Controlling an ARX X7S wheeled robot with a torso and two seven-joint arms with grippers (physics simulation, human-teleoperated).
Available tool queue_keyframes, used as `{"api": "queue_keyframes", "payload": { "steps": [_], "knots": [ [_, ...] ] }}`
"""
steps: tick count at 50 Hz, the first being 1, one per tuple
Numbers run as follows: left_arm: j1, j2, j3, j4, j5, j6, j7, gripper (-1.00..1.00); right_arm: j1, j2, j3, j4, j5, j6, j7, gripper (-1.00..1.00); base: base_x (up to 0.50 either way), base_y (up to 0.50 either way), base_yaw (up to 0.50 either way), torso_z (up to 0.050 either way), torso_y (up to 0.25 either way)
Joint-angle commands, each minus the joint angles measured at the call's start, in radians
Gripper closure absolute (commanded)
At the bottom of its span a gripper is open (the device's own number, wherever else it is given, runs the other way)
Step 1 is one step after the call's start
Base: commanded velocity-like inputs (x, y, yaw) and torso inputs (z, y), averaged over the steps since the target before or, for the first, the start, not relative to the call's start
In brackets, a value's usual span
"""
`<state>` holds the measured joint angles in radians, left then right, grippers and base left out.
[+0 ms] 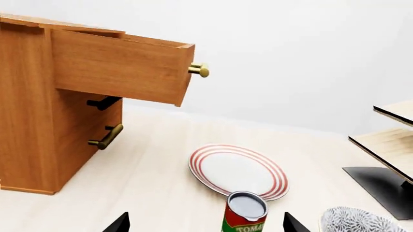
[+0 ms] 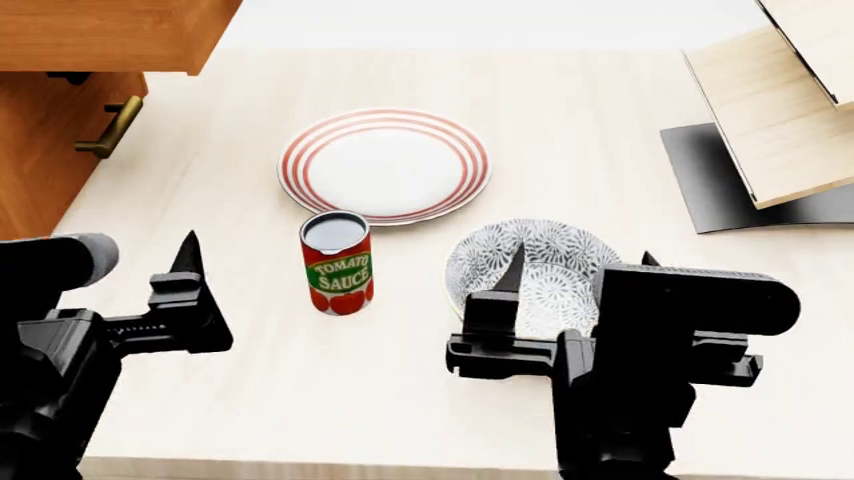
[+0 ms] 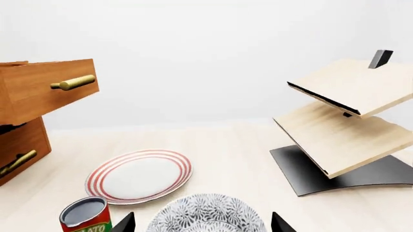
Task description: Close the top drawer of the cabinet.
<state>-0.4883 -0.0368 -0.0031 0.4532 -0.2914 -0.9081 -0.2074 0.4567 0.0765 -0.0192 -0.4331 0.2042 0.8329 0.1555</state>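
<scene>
The orange-brown cabinet stands at the table's far left, also in the head view. Its top drawer is pulled well out, with its brass bar handle on the flat front. The drawer also shows in the head view and the right wrist view. My left gripper is open and empty, low near the table's front, well short of the drawer. My right gripper is open and empty, hovering over a patterned bowl.
A red-ringed white plate lies mid-table. A tomato sauce can stands in front of it, between my arms. The patterned bowl sits to its right. A pale wood rack on a dark base stands far right. A lower drawer handle shows below.
</scene>
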Motion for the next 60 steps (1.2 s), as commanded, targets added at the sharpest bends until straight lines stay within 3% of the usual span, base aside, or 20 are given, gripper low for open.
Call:
{"api": "queue_keyframes", "payload": {
  "steps": [1, 20, 60],
  "knots": [
    [-0.291, 0.004, -0.018, 0.117, -0.104, -0.362, -0.085, -1.0, 0.292, 0.022, -0.014, -0.174, 0.057, 0.408, 0.065, -1.0, 0.0, 0.0, 0.0, 0.0, 0.0],
    [-0.269, -0.042, 0.04, 0.078, -0.102, -0.281, -0.108, -1.0, 0.302, 0.041, -0.048, -0.118, 0.052, 0.369, 0.086, -1.0, 0.0, 0.0, 0.0, 0.0, 0.0],
    [-0.24, -0.056, 0.062, 0.037, -0.148, -0.235, -0.142, -1.0, 0.254, 0.05, -0.059, -0.052, 0.095, 0.296, 0.079, -1.0, 0.46, 0.0, 0.0, 0.0, 0.0]
  ]
}}
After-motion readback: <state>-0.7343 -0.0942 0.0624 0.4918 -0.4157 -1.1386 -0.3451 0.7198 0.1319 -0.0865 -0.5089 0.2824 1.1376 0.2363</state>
